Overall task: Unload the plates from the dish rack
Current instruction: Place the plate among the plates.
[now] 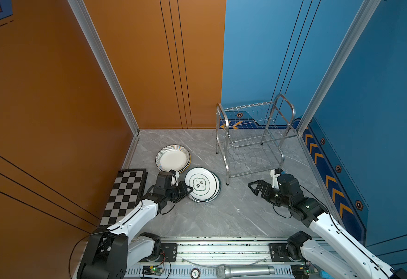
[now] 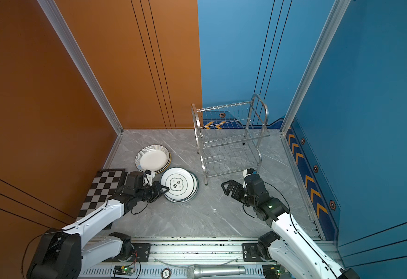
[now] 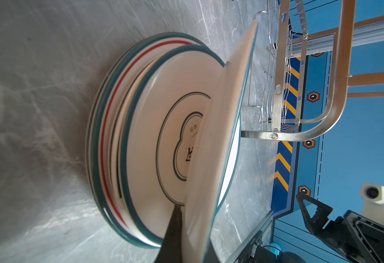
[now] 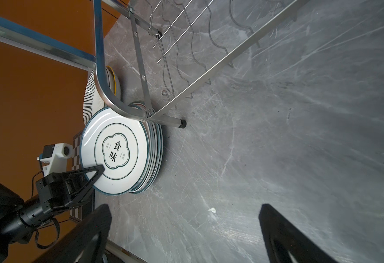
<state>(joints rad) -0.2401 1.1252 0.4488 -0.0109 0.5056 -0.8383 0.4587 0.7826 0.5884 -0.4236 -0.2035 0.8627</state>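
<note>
We noted the left claw (image 1: pixel 189 189) clamped on the rim of a lettered plate (image 1: pixel 201 184), tilted over the stack (image 1: pixel 212 199); right claw (image 1: pixel 253 189) gaped wide, empty, near the dish rack (image 1: pixel 226 174).

Both top views come through bright and evenly lit from overhead, and they are sharp right across the table (image 1: pixel 221 217). My arms throw only soft, short shadows on its grey surface. The dish rack (image 1: pixel 265 141) glints along its steel tubes without burning out.

On the left wrist camera, the tilted plate (image 3: pixel 220 136) sits so near the lens that it is smeared out of focus. The table there is washed pale by glare. On the right wrist camera, the right fingers (image 4: pixel 88 234) show as dark, blurred shapes and a pale sheen streaks the table. That view stretches strongly toward its edges, though its middle stays crisp.
</note>
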